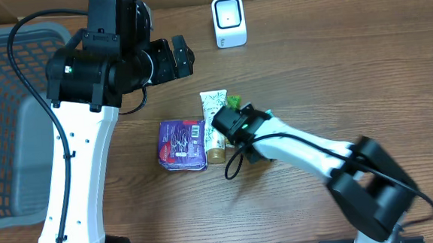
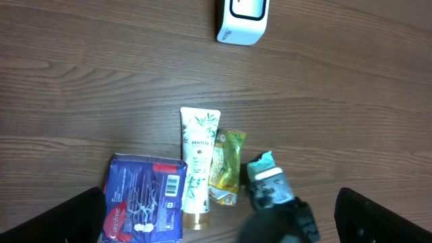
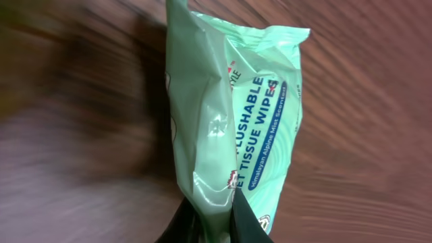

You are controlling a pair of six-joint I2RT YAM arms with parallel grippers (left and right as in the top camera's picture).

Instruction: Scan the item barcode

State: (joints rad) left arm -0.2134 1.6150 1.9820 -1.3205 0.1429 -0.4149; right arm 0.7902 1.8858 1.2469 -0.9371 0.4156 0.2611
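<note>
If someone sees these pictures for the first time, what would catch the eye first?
First the mint-green pack of wipes, which fills the right wrist view, pinched at its lower end by the right gripper. Next, the goods side by side in the middle of the table: a purple pack, a white tube and a yellow-green packet. The white scanner stands apart, farther back.

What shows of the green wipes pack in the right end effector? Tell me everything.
The wipes pack is a soft, glossy mint-green plastic pouch, creased, with a dark blue label for flushable tissue wipes. The right end effector is shut on one end, pinching the film. The rest of the pack extends away from it over the wooden table. No barcode shows on this face.
</note>
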